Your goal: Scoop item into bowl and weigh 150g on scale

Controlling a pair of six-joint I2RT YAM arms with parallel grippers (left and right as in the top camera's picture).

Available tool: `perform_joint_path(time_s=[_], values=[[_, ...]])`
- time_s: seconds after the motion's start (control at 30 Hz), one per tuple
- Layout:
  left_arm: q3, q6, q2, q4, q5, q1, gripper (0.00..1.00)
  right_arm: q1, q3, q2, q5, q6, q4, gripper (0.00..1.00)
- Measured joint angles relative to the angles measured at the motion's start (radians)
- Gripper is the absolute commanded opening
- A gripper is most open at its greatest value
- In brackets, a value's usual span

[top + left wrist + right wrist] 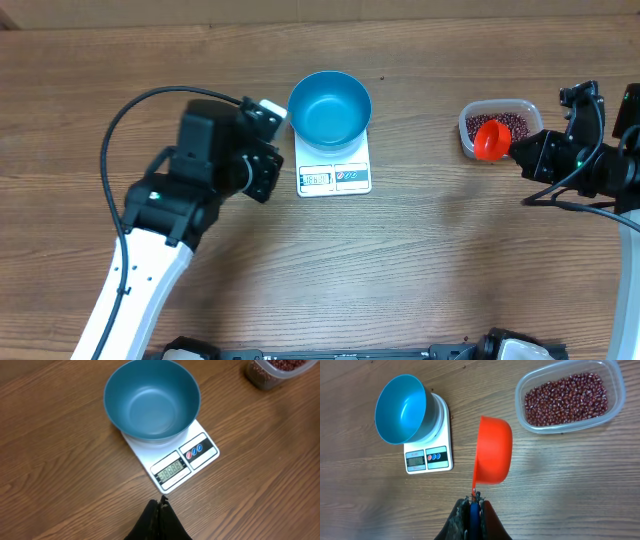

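Left arm [165,215]: white link, black housing (black cable [170,90] looped); right arm [585,160] black.

This looked like a robotics lab bench rather than a kitchen. The wood-grain tabletop [420,260] carried only a few staged props. A white kitchen scale [335,178] with a blue bowl [330,105] on it sat just ahead of the left gripper [160,505]. A clear tub [616,395] of red-brown beans [565,400] lay ahead and to the right of the right gripper [476,500]. A black cable [150,92] looped openly behind the left gripper, over its arm.
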Motion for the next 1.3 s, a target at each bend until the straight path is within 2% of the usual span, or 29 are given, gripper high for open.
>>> perform_joint_path(time_s=[0.23,0.27,0.43,0.57,0.67,0.77,0.8,0.87,1.3], values=[[0.0,0.114,0.0,-0.015,0.074,0.043,0.05,0.0,0.0,0.0,0.0,0.0,0.002,0.04],[0.0,0.121,0.0,-0.016,0.079,0.043,0.07,0.0,0.0,0.0,0.0,0.0,0.002,0.04],[0.0,0.149,0.0,-0.019,0.088,0.043,0.3,0.0,0.0,0.0,0.0,0.0,0.001,0.04],[0.0,0.152,0.0,-0.019,0.093,0.043,0.36,0.0,0.0,0.0,0.0,0.0,0.002,0.04],[0.0,0.155,0.0,-0.019,0.096,0.043,0.54,0.0,0.0,0.0,0.0,0.0,0.001,0.04],[0.0,0.152,0.0,-0.021,0.096,0.043,0.62,0.0,0.0,0.0,0.0,0.0,0.002,0.04],[0.0,0.15,0.0,-0.022,0.096,0.043,0.68,0.0,0.0,0.0,0.0,0.0,0.002,0.04],[0.0,0.142,0.0,-0.023,0.096,0.043,0.98,0.0,0.0,0.0,0.0,0.001,0.0,0.04],[0.0,0.121,0.0,-0.023,0.097,0.043,1.0,0.0,0.0,0.0,0.0,0.0,-0.032,0.04]])
